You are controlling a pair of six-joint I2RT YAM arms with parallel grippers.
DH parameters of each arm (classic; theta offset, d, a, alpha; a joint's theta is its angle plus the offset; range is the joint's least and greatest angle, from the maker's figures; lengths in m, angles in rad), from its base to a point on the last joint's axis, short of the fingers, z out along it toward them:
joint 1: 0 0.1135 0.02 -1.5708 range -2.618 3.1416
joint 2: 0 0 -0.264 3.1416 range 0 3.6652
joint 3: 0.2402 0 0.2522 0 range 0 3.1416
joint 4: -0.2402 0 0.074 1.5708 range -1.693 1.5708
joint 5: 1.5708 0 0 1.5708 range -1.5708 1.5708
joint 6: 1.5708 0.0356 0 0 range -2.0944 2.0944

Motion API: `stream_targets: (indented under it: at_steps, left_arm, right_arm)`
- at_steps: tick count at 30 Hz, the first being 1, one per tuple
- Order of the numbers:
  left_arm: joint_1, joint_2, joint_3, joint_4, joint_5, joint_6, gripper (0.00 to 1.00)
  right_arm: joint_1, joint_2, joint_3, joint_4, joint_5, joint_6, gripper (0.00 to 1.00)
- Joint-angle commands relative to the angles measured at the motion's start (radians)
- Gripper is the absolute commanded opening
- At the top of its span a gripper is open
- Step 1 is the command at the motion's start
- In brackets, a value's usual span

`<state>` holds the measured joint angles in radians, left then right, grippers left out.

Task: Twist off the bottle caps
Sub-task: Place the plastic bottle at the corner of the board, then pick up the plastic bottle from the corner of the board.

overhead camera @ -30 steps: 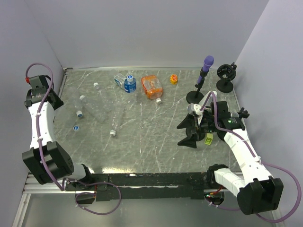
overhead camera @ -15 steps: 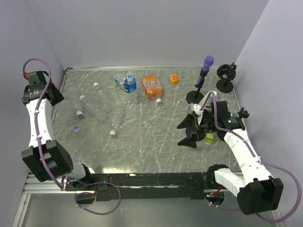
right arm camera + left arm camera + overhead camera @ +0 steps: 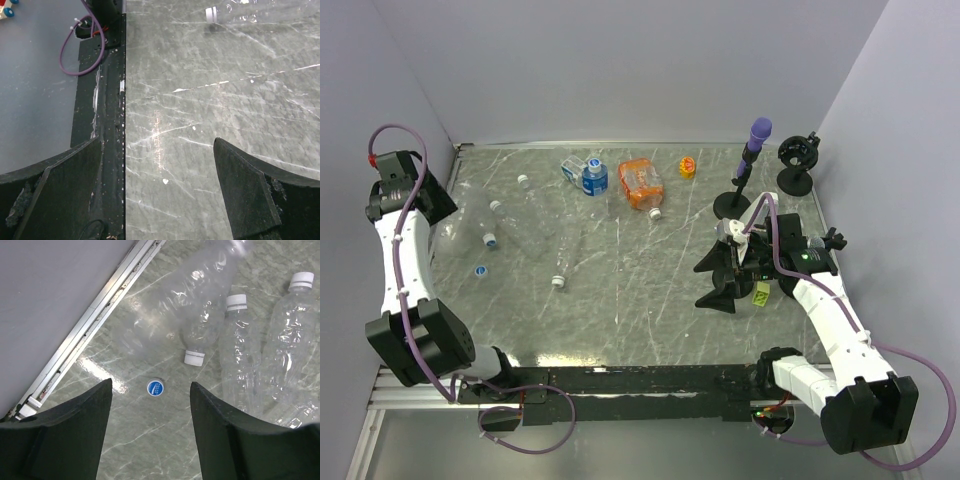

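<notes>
Your left hand (image 3: 150,384) apart, empty, over loose small round blue plastic cap (image 3: 156,388) on bench (image 3: 150,450); right hand (image 3: 156,142) apart.

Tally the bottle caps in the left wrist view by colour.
White caps: 3
Blue cap: 1, lying loose
Total: 4
</notes>
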<state>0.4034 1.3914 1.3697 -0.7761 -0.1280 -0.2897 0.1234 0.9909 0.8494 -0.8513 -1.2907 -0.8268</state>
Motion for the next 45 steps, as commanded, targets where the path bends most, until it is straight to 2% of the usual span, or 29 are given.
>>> stream_targets:
  at_steps: [1, 8, 27, 34, 37, 40, 45]
  left_arm:
    - [0.003, -0.045, 0.025, 0.003, 0.025, 0.003, 0.68]
    - [0.003, -0.043, 0.016, 0.000, 0.051, 0.006, 0.71]
    - [0.003, -0.022, 0.009, 0.006, 0.071, 0.017, 0.73]
    - [0.002, 0.133, 0.048, 0.000, -0.044, 0.073, 0.78]
    - [-0.009, 0.191, 0.026, 0.049, -0.139, 0.110, 0.78]
    - [-0.028, 0.198, -0.039, 0.168, -0.214, 0.177, 0.79]
    - [-0.034, 0.214, -0.110, 0.331, -0.246, 0.315, 0.80]
  right_arm:
    - [-0.011, -0.001, -0.006, 0.032, -0.022, -0.009, 0.99]
    - [-0.013, -0.003, -0.006, 0.034, -0.022, -0.009, 0.99]
    - [-0.013, 0.000, -0.007, 0.035, -0.021, -0.009, 0.99]
    - [-0.013, -0.005, -0.007, 0.031, -0.039, -0.012, 0.99]
    - [-0.014, 0.009, -0.007, 0.026, -0.048, -0.018, 0.99]
    - [-0.014, 0.031, -0.006, 0.014, -0.053, -0.028, 0.99]
    - [-0.013, 0.061, -0.001, 0.000, -0.062, -0.038, 0.99]
